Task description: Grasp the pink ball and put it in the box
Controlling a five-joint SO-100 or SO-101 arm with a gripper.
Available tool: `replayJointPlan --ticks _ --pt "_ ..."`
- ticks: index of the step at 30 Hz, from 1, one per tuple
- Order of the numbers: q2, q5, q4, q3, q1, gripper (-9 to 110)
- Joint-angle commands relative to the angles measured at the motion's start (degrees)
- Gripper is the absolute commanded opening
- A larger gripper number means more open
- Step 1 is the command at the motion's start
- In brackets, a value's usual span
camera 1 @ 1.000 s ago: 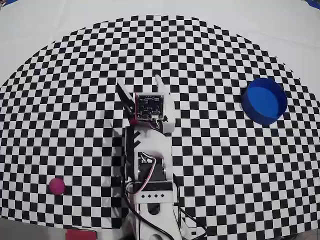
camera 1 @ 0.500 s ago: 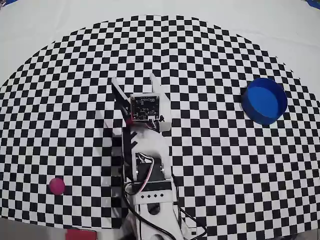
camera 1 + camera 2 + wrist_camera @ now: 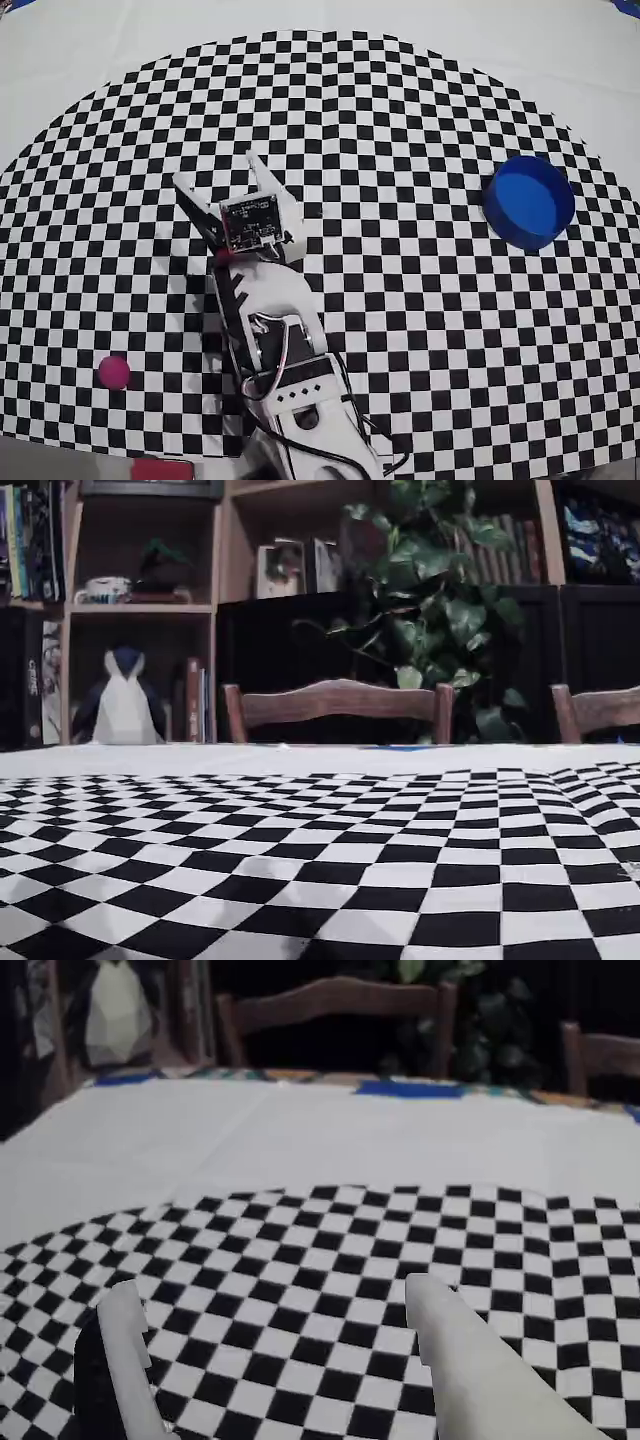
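Claw: the white two-finger gripper (image 3: 215,170) stands with its fingers apart and nothing between them; in the wrist view only bare checker squares lie in the gap (image 3: 270,1305).
Heading: in the overhead view the fingers point toward about 11 o'clock, over the middle-left part of the black-and-white checkered mat (image 3: 400,100).
Arm: the white arm (image 3: 275,330) rises from its base at the 6 o'clock edge of the overhead view.
Ball: the small smooth magenta-pink ball (image 3: 113,372) rests on the mat at about 8 o'clock from the claw, well apart from it and close to the mat's lower-left edge. It shows in neither the wrist nor the fixed view.
Box: the round bright blue shallow container (image 3: 528,200) sits at about 3 o'clock from the claw, well apart, near the mat's right edge, and looks empty.
Progress: judged as the approach step; no grasp has been made.
Risk: the ball sits far back beside the base, so the reach likely calls for a tight fold. A finger that clips a smooth sphere could send it rolling off the mat.
Second risk: the wrist camera cannot see the ball, so a misjudged descent is plausible.
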Motion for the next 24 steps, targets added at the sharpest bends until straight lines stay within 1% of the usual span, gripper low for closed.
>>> replayJointPlan --ticks 1,6,24 --pt "0.00 -0.62 -1.85 0.44 -1.85 30" --pt "-0.09 -0.62 -2.02 0.44 -4.13 30" --pt "-0.53 -0.62 -2.02 0.44 -19.86 30"
